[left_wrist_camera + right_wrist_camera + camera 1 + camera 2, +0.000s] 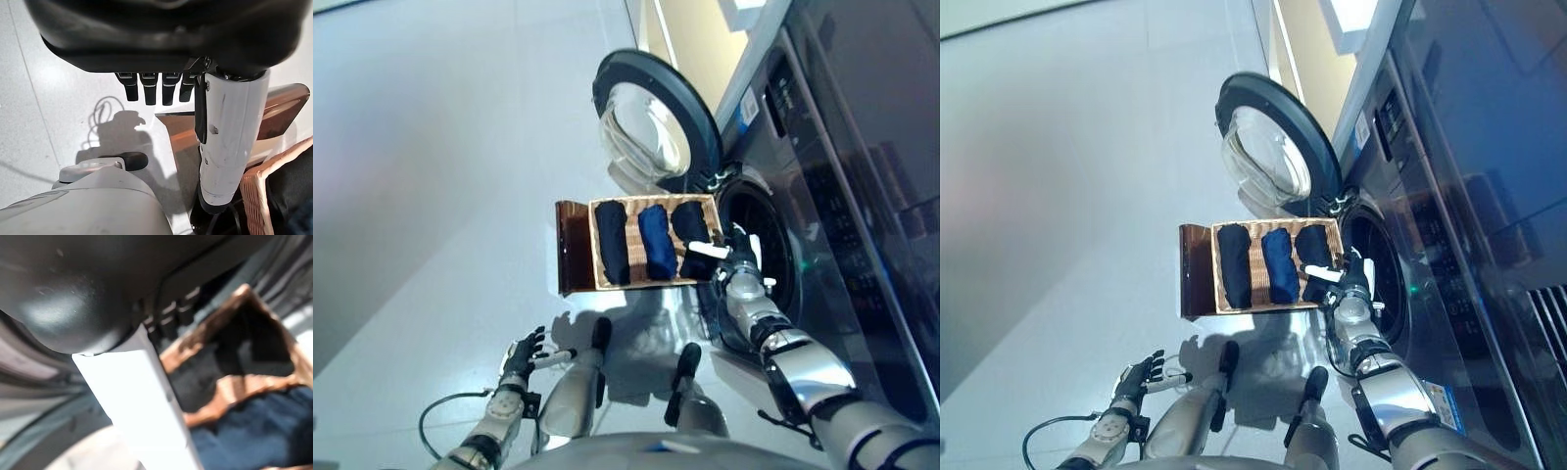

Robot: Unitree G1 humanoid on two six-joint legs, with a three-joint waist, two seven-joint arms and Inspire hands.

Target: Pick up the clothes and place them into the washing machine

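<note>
A wicker basket [646, 285] stands on a brown glossy stand before the washing machine [842, 196], with three rolled garments side by side in it: a black one [612, 243], a blue one [656, 242] and another black one [690, 230]. My right hand [736, 264] hovers at the basket's end nearest the drum opening [766, 245], open, its white thumb [703, 251] lying across the right black garment. The right wrist view shows that black garment [254, 342] and the blue one [254, 426] past the thumb. My left hand [524, 357] hangs low and open, away from the basket.
The round door [656, 113] stands wide open beyond the basket. The brown glossy stand shows beyond the basket's left end. Pale floor [431, 196] spreads to the left.
</note>
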